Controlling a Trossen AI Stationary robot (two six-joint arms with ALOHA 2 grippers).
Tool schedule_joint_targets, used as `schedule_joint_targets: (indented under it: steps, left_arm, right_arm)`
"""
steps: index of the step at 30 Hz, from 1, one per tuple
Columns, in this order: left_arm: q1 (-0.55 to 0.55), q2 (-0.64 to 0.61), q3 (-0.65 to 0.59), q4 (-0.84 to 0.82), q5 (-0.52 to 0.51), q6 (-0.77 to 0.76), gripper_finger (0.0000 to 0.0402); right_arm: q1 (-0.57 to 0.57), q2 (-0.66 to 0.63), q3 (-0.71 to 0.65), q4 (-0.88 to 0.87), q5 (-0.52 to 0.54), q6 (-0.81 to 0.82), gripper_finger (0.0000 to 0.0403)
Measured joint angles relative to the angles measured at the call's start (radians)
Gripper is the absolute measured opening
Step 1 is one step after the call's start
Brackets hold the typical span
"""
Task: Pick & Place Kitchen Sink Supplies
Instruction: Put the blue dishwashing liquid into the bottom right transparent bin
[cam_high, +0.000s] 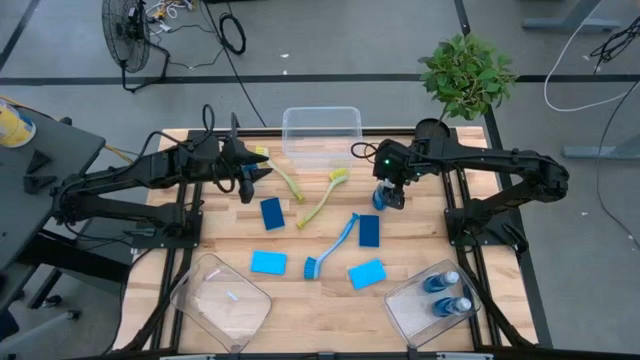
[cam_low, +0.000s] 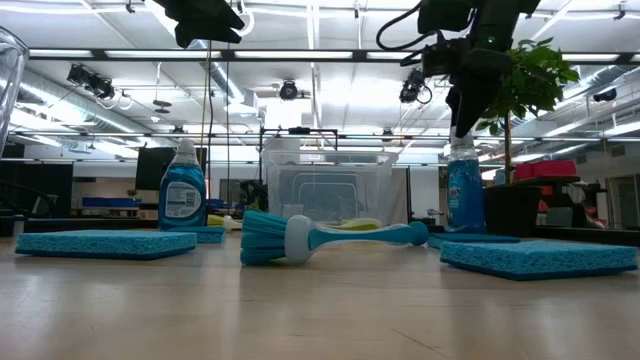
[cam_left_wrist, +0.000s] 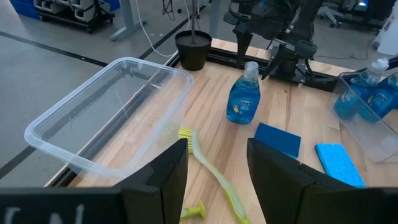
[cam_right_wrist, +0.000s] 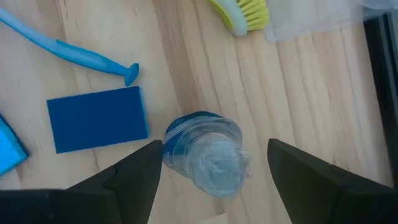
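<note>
The right gripper (cam_high: 388, 196) is hovering directly above an upright soap bottle (cam_high: 381, 197) near the back right of the bench (cam_high: 300, 300), its fingers spread wide on either side of the bottle's cap without touching it; the right wrist view is looking straight down on that bottle (cam_right_wrist: 205, 152) between the two fingers, with a dark blue sponge (cam_right_wrist: 97, 118) lying just beside it. The left gripper (cam_high: 248, 175) is hanging over the back left of the bench with its fingers partly apart and nothing between them. A second soap bottle (cam_low: 183, 193) is standing below it in the low view. Two yellow-green brushes (cam_high: 322, 200) are lying side by side near the middle of the bench, just in front of a clear bin (cam_high: 321, 132) at the back edge. A blue brush (cam_high: 333, 245) is lying diagonally in the centre, between a second dark blue sponge (cam_high: 272, 213) and the one by the right gripper. Two light blue sponges (cam_high: 268, 262) are resting nearer the front, one on each side of the brush head. Two more soap bottles (cam_high: 446, 294) are lying inside the clear bin (cam_high: 408, 316) at the front right corner, while another clear bin (cam_high: 190, 300) is sitting at the front left. A potted plant (cam_high: 466, 72) is standing off the back right corner.
</note>
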Motion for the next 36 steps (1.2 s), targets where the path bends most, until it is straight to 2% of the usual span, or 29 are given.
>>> schedule_joint_targets:
  steps: [9, 14, 23, 36]
  left_arm:
    - [-0.001, 0.000, 0.000, 0.000, 0.003, -0.003, 0.0170]
    - [-0.001, 0.000, 0.000, 0.000, 0.003, -0.003, 0.0170]
    - [-0.001, 0.000, 0.000, 0.000, 0.003, -0.003, 0.0170]
    - [-0.001, 0.000, 0.000, 0.000, 0.004, 0.002, 0.0170]
  right_arm:
    - [0.000, 0.000, 0.000, 0.016, -0.002, -0.088, 0.0292]
    - [0.000, 0.000, 0.000, 0.016, -0.038, -0.109, 0.0292]
    - [0.000, 0.000, 0.000, 0.003, -0.027, -0.137, 0.0292]
    - [0.000, 0.000, 0.000, -0.026, -0.011, -0.109, 0.0286]
